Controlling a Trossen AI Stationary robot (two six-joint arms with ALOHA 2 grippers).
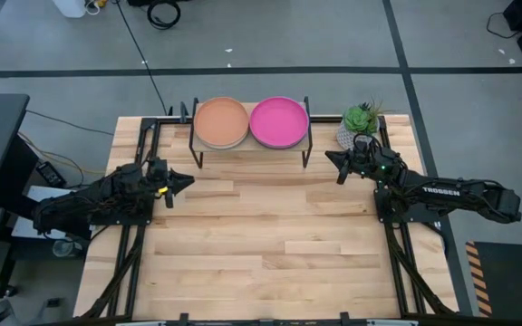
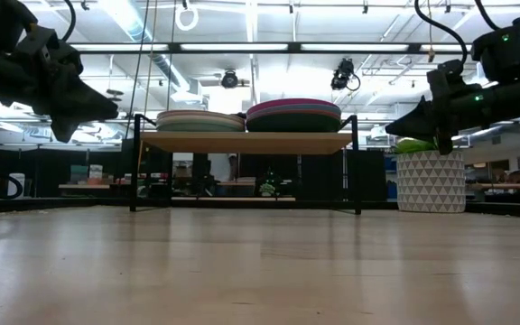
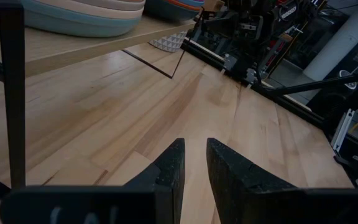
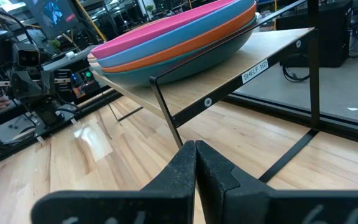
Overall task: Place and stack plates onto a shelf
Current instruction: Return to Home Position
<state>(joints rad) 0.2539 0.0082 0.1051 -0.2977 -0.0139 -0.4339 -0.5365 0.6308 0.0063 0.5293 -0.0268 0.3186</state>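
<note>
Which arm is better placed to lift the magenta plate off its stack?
Probably the right: the right gripper hangs beside the shelf end holding the magenta plate; the left gripper sits nearer the tan plate.

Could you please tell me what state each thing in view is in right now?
Shelf: upright on the table, holding two stacks of plates.
Left stack: neatly nested, tan on top.
Right stack: neatly nested, magenta on top.
Left gripper: above the table, fingers slightly apart, empty.
Right gripper: above the table, fingers shut, empty.
Potted plant: upright beside the shelf.
</note>
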